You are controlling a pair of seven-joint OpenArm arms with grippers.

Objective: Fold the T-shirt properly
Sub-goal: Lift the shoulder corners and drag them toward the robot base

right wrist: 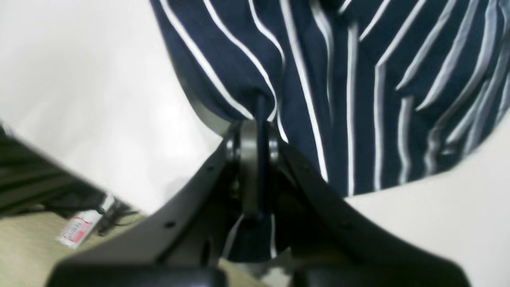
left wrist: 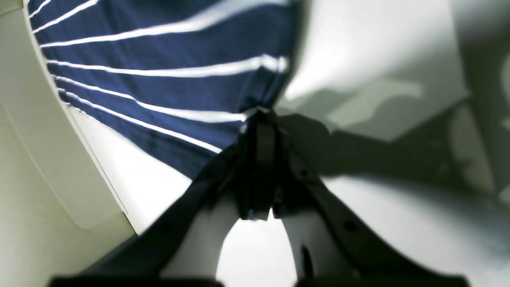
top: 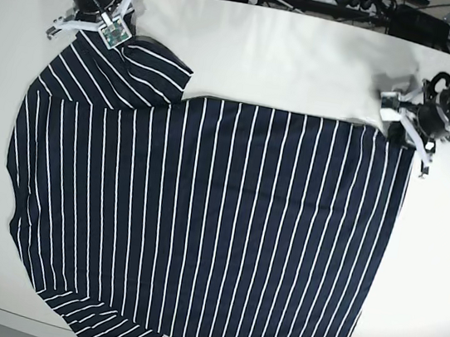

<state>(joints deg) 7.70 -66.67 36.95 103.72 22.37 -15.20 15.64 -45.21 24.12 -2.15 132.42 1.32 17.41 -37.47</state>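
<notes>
Both grippers are pinching the T-shirt [top: 200,224] along the worktop's [top: 267,49] far edge: right gripper [right wrist: 257,115] probably sleeve, left gripper [left wrist: 261,113] hem corner.

T-shirt [top: 200,224]: soft matt cloth, dark navy, thin white stripes woven throughout. Table [top: 274,58]: smooth off-white surface, faint sheen noted. Right gripper [right wrist: 257,131]: matt black plastic fingers, dull grey metal pad. Left gripper [left wrist: 261,119]: matt black plastic
</notes>
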